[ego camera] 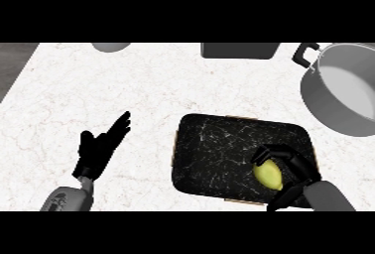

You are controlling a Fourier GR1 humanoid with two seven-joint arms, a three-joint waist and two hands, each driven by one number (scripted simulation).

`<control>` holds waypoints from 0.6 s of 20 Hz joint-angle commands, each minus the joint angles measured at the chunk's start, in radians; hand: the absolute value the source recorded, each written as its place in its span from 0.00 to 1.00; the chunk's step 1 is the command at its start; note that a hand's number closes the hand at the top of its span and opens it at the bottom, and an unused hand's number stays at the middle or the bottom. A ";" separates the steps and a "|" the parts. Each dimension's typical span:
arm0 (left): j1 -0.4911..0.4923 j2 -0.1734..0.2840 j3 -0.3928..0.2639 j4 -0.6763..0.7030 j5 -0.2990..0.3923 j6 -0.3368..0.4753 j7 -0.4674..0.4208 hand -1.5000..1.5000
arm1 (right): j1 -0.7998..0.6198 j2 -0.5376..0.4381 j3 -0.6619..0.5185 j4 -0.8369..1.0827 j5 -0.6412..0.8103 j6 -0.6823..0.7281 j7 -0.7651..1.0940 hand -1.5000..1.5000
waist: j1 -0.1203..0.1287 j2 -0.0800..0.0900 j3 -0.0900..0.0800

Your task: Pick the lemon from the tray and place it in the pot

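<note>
Lemon (268, 174) lies at the right side of the dark tray (212, 154), right hand (289, 166) curled over it, fingers (265, 155) wrapped round its top and far side; probably light, firm, waxy-skinned and apt to roll, so best held across its middle. Left hand (99, 146) rests on the desk (110, 84), fingers straight and spread. Pot (344, 94) stands beyond the tray to the right, its rim to clear; a grey bowl (111, 46) and dark box (240, 50) sit well apart at the far edge.

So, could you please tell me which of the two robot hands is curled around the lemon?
The right robot hand, over the dark tray, curls round the yellow lemon. The left robot hand rests open on the bare counter, holding nothing.
</note>
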 commanded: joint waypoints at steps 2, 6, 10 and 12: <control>0.001 -0.008 -0.009 -0.001 -0.007 -0.007 -0.013 0.50 | -0.060 0.054 -0.005 0.104 -0.034 0.099 -0.196 1.00 | 0.023 0.013 0.021; -0.008 -0.010 -0.009 -0.008 -0.017 0.006 0.004 0.50 | 0.008 0.079 0.036 0.060 -0.051 0.093 -0.228 1.00 | 0.010 0.010 0.021; 0.030 0.005 0.007 -0.015 -0.009 0.000 -0.021 0.50 | 0.058 -0.201 -0.174 0.170 -0.230 0.174 -0.118 1.00 | -0.005 0.016 0.023; 0.022 0.011 0.028 -0.011 0.012 -0.006 -0.020 0.50 | 0.110 -0.323 -0.230 0.215 -0.279 0.176 -0.001 1.00 | -0.041 0.023 0.023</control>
